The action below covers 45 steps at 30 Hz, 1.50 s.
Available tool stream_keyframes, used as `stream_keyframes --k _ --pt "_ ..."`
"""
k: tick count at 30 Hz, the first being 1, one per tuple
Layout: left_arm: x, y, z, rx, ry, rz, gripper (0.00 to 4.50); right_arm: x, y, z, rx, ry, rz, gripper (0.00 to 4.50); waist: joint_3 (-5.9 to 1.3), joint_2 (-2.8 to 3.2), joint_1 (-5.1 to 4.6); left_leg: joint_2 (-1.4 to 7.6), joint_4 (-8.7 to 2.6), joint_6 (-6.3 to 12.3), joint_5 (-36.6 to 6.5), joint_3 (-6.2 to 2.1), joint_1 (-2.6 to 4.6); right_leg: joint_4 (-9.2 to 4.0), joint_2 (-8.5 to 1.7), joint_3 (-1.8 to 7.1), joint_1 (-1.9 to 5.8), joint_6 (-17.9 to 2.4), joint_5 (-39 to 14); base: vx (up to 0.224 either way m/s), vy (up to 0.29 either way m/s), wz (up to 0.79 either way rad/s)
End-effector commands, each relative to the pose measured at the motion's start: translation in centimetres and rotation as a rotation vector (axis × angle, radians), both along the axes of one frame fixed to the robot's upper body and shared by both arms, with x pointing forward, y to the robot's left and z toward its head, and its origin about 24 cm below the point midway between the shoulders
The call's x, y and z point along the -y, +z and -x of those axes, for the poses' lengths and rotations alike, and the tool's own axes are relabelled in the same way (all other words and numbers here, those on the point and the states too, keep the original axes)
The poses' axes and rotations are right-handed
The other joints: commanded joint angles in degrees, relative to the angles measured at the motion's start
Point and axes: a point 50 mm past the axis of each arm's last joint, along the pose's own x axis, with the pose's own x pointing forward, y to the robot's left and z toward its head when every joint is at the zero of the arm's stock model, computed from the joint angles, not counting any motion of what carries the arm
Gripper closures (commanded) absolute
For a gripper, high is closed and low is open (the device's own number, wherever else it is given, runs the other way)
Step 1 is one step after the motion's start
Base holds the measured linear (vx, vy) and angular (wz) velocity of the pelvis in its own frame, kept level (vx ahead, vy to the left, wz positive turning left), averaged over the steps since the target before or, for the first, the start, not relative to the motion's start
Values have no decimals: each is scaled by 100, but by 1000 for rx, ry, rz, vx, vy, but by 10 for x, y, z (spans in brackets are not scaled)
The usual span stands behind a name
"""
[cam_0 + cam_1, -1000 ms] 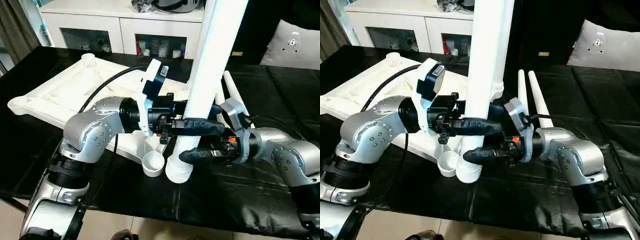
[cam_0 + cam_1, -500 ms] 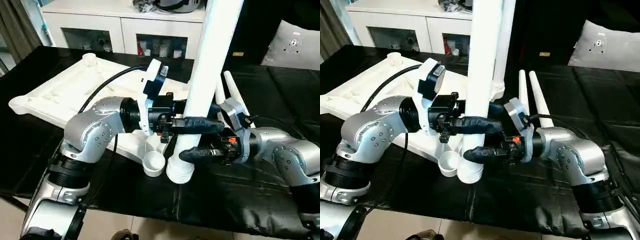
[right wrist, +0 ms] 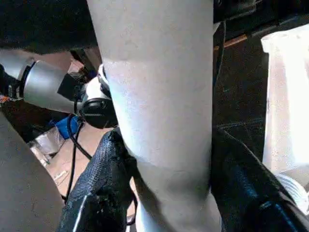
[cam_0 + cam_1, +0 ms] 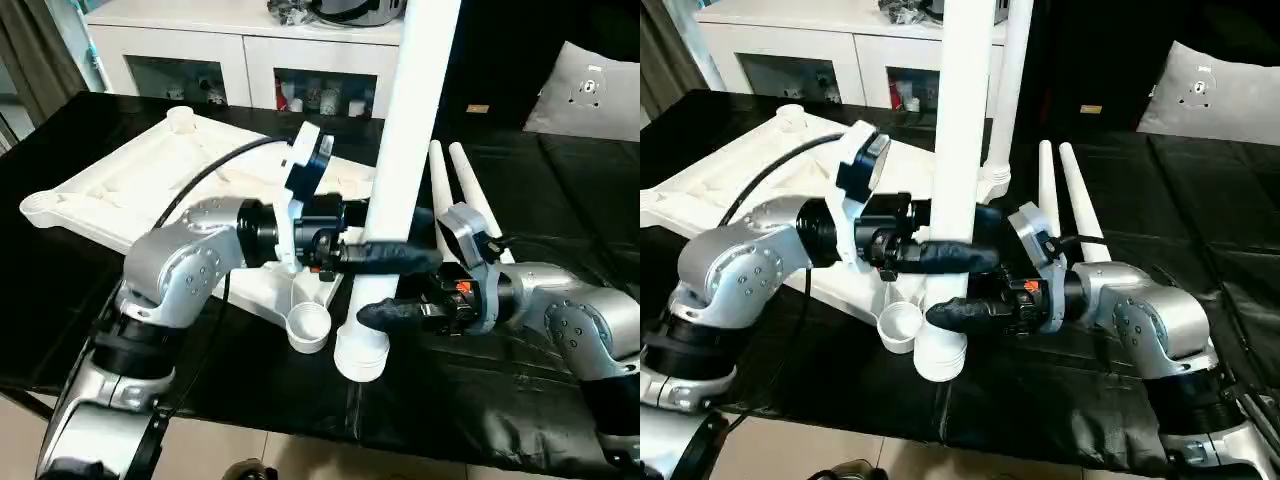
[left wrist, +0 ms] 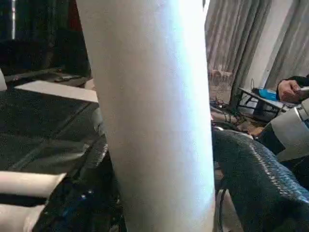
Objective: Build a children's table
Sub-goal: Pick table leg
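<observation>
A: What lies at the left?

B: The top (image 4: 150,185), upside down on the black-covered tabletop (image 4: 520,400). White moulded plastic, ribbed, with round sockets at its corners. The left arm (image 4: 185,270) hides its near edge; its right end is lost behind the upright leg.

A: And that arm's tool?

B: The left tool (image 4: 385,256) reaches across to the upright leg (image 4: 400,170). One long black finger (image 4: 395,256) with a fine woven-looking skin lies across the front of the leg; the other is hidden behind it. In the left wrist view the leg stands between the fingers, but whether they press it or stand a little spread I cannot tell.

A: The leg itself?

B: A smooth white tapered tube, its upper end cut off by the frame, its stepped lower end (image 4: 360,357) just beside the open near socket (image 4: 308,327), not in it.

A: Further right?

B: The right tool (image 4: 962,312) pinches the leg low down; the right wrist view shows both textured fingers (image 3: 101,183) against its sides. Behind it two more legs (image 4: 462,190) lie side by side on the cloth, their near ends hidden by the silver right forearm (image 4: 575,320).

A: Any writing?

B: None I can read.
</observation>
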Motion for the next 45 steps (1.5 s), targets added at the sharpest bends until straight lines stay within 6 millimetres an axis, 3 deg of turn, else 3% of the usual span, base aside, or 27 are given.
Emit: stream_keyframes --k 1,3,4,6,8,11,13,15,20,22,25,28,33,42,43,45 --pt "-5 0 0 8 57 18 92 -3 6 -2 69 -58 -18 256 -447 -31 19 280 -363 187 -430 -79 71 -390 -438 238 330 -1329 -646 0 0 0" --pt "-8 -4 -2 3 137 37 69 -4 6 -7 111 -136 -25 257 -445 -52 -6 272 -367 152 -498 -75 73 -407 -432 232 329 -1321 -697 0 0 0" --pt "-9 -6 -5 -1 187 38 64 -5 6 -9 139 -180 -21 257 -436 -7 -11 283 -370 100 -536 -81 68 -408 -440 236 313 -1309 -746 0 0 0" --pt "-12 -11 -10 13 288 34 61 -7 5 -14 164 -259 -21 257 -437 -35 -19 276 -381 65 -602 -81 78 -428 -427 236 324 -1254 -815 0 0 0" --pt "-14 -12 -15 41 397 42 61 -11 4 -18 186 -327 -22 257 -430 5 -35 282 -394 -13 -769 -89 90 -459 -432 235 309 -1138 -1064 0 0 0" --pt "-15 -12 -20 65 509 41 61 -15 3 -23 215 -414 -17 257 -418 1 -55 278 -417 -76 -898 -91 100 -483 -416 236 291 -1058 -1197 0 0 0" --pt "-16 -13 -23 108 593 6 117 -18 3 -26 227 -478 -19 257 -417 -4 -75 282 -434 -95 -939 -105 93 -481 -417 237 288 -990 -1230 0 0 0" --pt "-15 -16 -24 116 654 4 131 -23 1 -29 247 -520 -15 257 -419 -9 -97 277 -429 -103 -952 -102 82 -483 -423 240 291 -969 -1240 0 0 0" --pt "-10 -19 -22 142 692 -14 123 -27 -2 -30 261 -540 3 258 -425 -4 -96 271 -422 -39 -859 -97 72 -469 -413 247 293 -993 -1000 0 0 0" --pt "-9 -20 -22 143 703 -16 170 -27 -2 -30 268 -551 11 259 -421 -6 -101 268 -420 -23 -868 -92 71 -471 -407 248 291 -1006 -986 0 0 0" --pt "-8 -21 -21 138 717 -8 179 -27 -3 -32 277 -569 20 259 -414 -10 -102 274 -427 -33 -923 -94 75 -477 -412 248 288 -1009 -1065 0 0 0" --pt "-7 -22 -21 138 721 -7 225 -26 -3 -33 281 -573 24 259 -410 -13 -100 271 -426 -27 -982 -92 75 -489 -417 250 288 -989 -1156 0 0 0" --pt "-7 -22 -21 129 722 -5 253 -26 -3 -34 287 -582 27 259 -408 -3 -107 272 -429 -30 -1011 -94 76 -493 -414 252 276 -979 -1177 0 0 0" --pt "-5 -17 -27 76 761 31 261 -26 1 -38 290 -640 27 260 -406 -1 -117 269 -430 -32 -1015 -92 80 -493 -408 251 276 -1005 -1162 0 0 0" --pt "-6 -16 -28 65 768 35 261 -26 1 -39 275 -640 16 205 -405 -3 -120 263 -428 -36 -1044 -89 84 -495 -403 250 272 -1000 -1205 0 0 0" --pt "-7 -16 -30 50 780 34 261 -24 2 -39 256 -641 -2 191 -409 -2 -123 265 -428 -33 -1033 -94 81 -492 -396 250 275 -988 -1174 0 0 0"
